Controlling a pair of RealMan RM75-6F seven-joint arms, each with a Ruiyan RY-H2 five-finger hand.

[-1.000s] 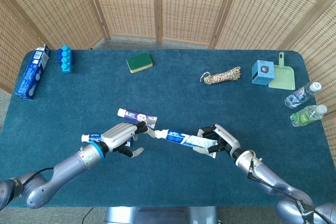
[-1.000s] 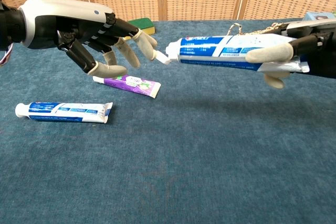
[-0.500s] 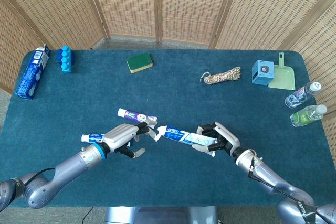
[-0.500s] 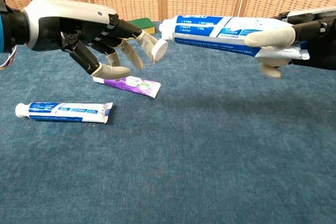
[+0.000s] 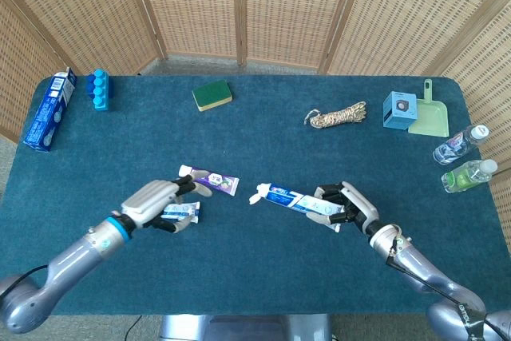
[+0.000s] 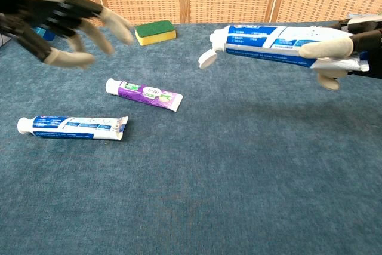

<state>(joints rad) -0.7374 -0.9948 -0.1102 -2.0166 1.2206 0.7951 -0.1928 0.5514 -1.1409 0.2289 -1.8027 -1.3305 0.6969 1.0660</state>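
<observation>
The right hand (image 6: 337, 58) grips a blue-and-white toothpaste tube (image 6: 268, 36) in the air, flip cap open, pointing toward the left hand (image 6: 57, 25), which hangs spread, holding nothing, well apart from it.

Bright even light, soft shadows, left hand (image 6: 57, 19) perhaps motion-blurred

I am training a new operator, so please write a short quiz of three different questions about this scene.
1. True or false: the left hand holds a toothpaste tube.
2. Which thing does the right hand hold? A) the green sponge B) the blue-and-white toothpaste tube C) the rope bundle
3. Fill in: the purple toothpaste tube lies on the ____.

Key: 1 false; 2 B; 3 table.
</observation>
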